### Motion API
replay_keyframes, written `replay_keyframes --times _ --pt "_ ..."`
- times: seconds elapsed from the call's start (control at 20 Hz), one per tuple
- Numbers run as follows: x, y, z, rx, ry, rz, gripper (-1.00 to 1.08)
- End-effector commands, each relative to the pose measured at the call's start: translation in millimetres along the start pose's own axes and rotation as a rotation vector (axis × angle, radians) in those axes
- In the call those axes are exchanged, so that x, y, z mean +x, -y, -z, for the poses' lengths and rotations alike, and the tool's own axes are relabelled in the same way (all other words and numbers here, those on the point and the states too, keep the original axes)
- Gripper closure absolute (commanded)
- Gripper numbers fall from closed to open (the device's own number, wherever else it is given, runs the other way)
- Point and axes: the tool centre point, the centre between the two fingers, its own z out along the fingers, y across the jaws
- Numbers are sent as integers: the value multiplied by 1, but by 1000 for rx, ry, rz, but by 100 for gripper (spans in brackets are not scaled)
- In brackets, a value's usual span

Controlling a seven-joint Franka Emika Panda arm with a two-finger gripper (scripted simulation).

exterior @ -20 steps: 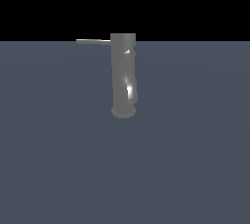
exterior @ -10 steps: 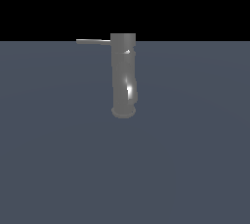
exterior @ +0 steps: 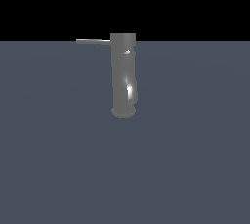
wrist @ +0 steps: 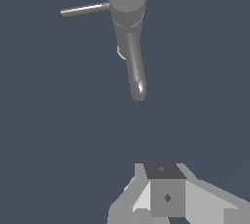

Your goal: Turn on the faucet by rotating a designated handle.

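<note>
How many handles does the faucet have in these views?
1. A single thin handle sticks out sideways from the top of the faucet, toward the exterior view's left. The wrist view shows the same bar. No second one is visible from either camera.

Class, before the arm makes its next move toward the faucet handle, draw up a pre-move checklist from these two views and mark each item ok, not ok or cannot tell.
1. Faucet stands upright on its foot: ok.
2. Handle unobstructed, projecting to the exterior view's left: ok.
3. Gripper touching the handle: not ok; it is well apart in the wrist view.
4. Fingers open enough for the bar: cannot tell; tips are cut off.
5. Floor between gripper and faucet free of objects: ok.
</note>
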Motion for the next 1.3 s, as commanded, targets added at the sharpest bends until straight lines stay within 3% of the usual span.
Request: replay_keyframes --times 0.0,0.6,1.25 --pt "12 4 -2 13 6 -49 108" --pt "82 30 -25 61 43 -339 108" --pt "155 62 -67 62 75 -669 108"
